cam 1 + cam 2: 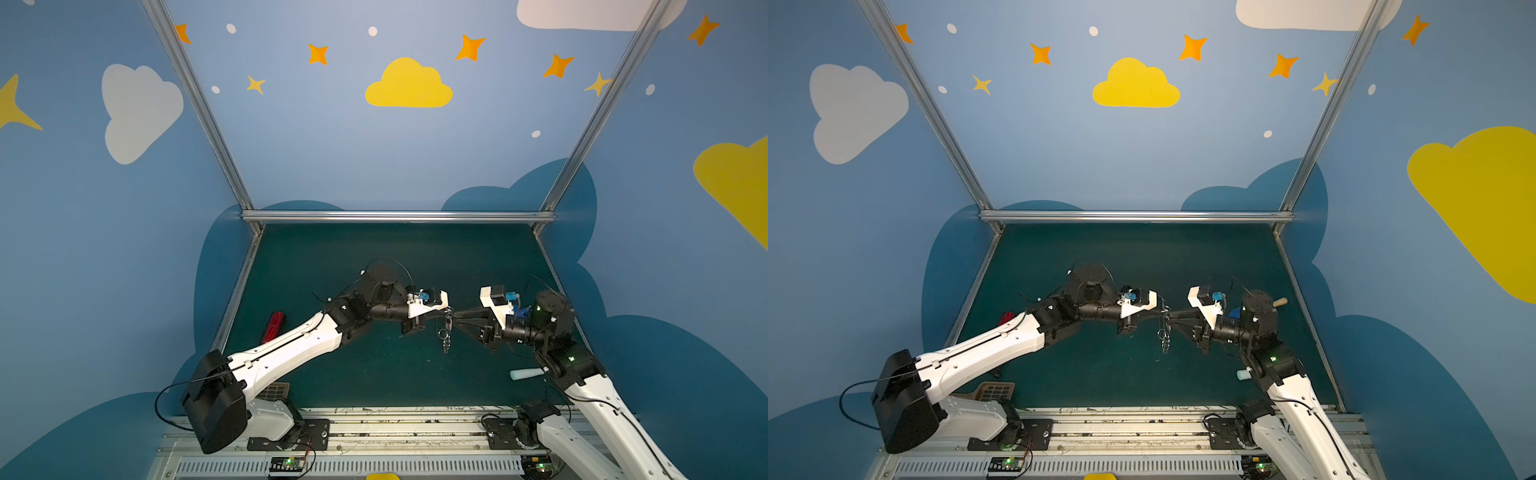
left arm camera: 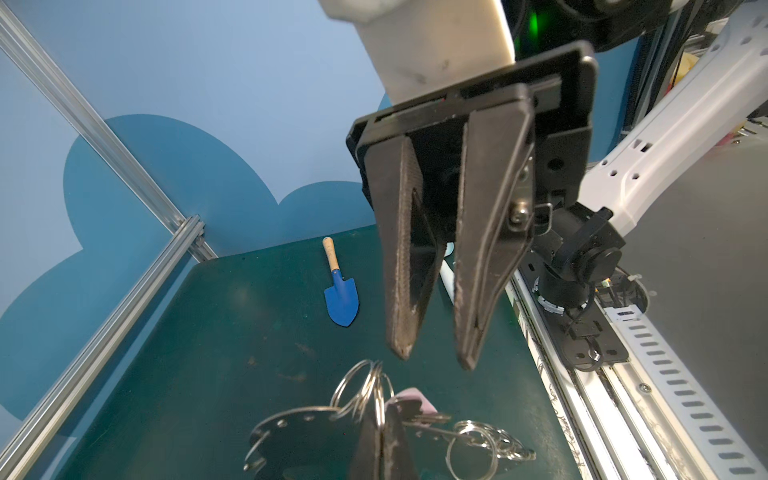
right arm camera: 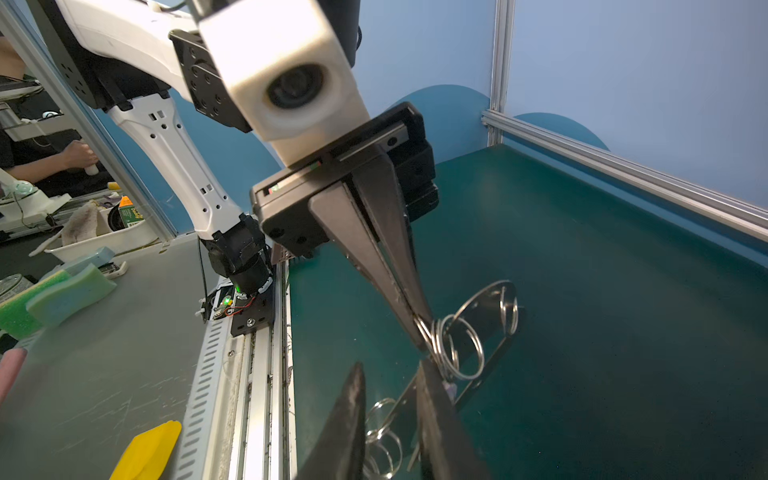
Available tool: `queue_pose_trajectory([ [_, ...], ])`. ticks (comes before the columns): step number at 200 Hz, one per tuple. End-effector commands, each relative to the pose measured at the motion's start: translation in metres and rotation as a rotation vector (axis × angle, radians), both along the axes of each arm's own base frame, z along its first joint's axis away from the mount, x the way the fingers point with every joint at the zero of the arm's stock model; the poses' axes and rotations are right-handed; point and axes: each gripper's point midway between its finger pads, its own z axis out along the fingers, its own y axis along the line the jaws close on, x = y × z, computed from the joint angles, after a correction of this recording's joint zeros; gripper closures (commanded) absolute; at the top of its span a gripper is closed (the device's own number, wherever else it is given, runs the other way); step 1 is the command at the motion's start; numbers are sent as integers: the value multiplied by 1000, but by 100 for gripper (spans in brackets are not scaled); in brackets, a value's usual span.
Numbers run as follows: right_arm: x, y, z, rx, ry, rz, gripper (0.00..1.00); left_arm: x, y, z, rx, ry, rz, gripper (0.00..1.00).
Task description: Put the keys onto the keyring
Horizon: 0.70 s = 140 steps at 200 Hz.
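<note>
While both arms meet above the surface, just below centre in both top views, my left gripper pinches the keyring by its split rings and my right gripper stands spread beside it. It hangs long axis up-down; on thin wire it could swivel, shaking the pale-headed key off if half-threaded.

Left arm, right arm reach inward, wrists level, tips nearly meeting. Left gripper: jaws pressed together on flat grey half-moon metal keyring plate. Right gripper: jaws parted, just beside it.
</note>
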Motion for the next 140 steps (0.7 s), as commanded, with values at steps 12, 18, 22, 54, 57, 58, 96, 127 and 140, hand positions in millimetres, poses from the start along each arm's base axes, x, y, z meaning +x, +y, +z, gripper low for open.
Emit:
queue_pose_trajectory([
  [12,2,0,5,-19,-33,-3,74,-5,-5,12,-15,-2,-40,96],
  [18,2,0,5,-20,-37,-5,74,-5,-5,11,-12,-3,-42,96],
  [22,3,0,5,-21,-40,-9,73,-5,-6,12,-12,-6,-43,96],
  [54,1,0,0,-33,-33,3,73,-6,-8,13,-7,-14,-47,96],
  [57,1,0,0,-34,-31,3,73,-6,-8,13,-6,-14,-46,96],
  [58,1,0,0,-34,-31,3,73,-7,-8,13,-6,-13,-47,96],
  [96,-6,-3,6,-20,-91,-1,74,-4,-8,12,3,-10,-36,96],
  [127,-5,-3,1,-30,-77,-1,74,-5,-10,13,1,-11,-40,96],
  [140,-3,-3,-2,-43,-71,-3,74,-5,-11,12,2,-12,-45,96],
])
